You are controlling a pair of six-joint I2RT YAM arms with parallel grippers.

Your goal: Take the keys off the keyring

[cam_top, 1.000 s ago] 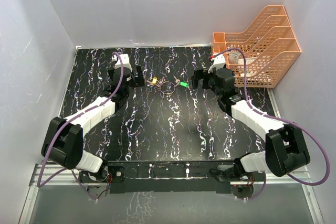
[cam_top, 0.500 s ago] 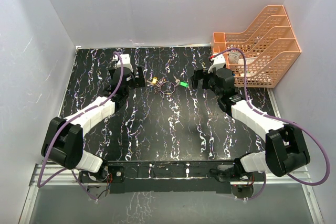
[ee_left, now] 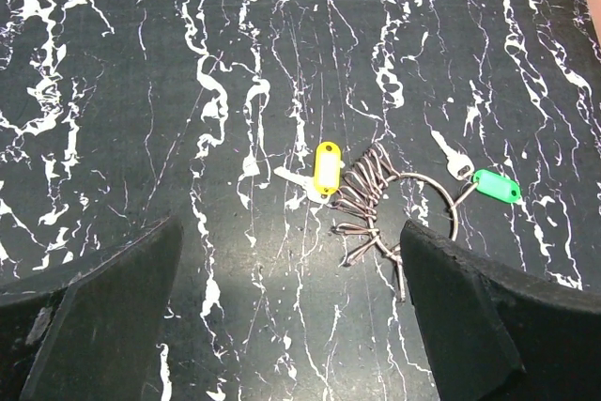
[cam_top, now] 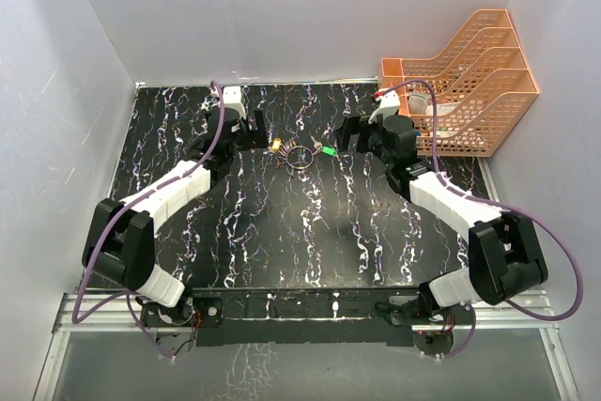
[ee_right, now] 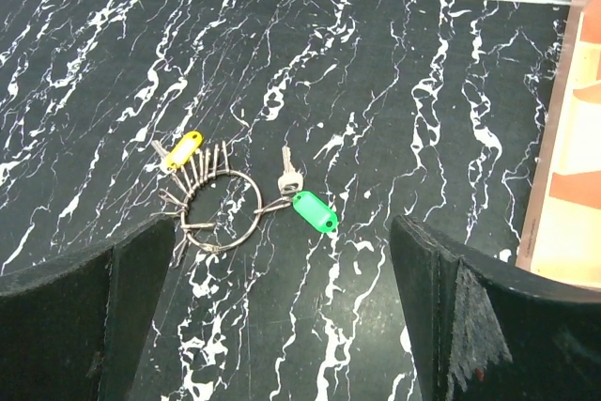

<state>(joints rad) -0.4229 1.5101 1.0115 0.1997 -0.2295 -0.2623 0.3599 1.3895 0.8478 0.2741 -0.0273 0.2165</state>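
Keyring [cam_top: 300,156] lies flat on the tabletop [cam_top: 282,251], far centre. All keys [cam_top: 282,149] look threaded on it, none off yet. Left end effector [cam_top: 246,129] sits just left of the ring, right end effector [cam_top: 352,133] just right. Both are released, jaws wide, grasping nothing and touching nothing.

The flanking pose probably sets up a two-handed job, with one side pinning the ring while the other works a key round the wire. I judge this the approach step, with the task at its start. The thin wire lying flat looks hard to pinch and may slide when nudged.

The top view shows both arms and the orange rack [cam_top: 465,72] at far right, but the ring is tiny and the keys are mere specks. The left wrist view gives key detail:
- Yellow key [ee_left: 327,168] with a pale blade, on the left of the ring.
- Brown keys fanned beside it.
- Green key [ee_left: 495,186] on the right, its tag hanging from a small link with a silver blade.

In that view part of the ring is cut off by a finger. The right wrist view shows the ring whole and see-through, with open tabletop around it and the rack edge at right.
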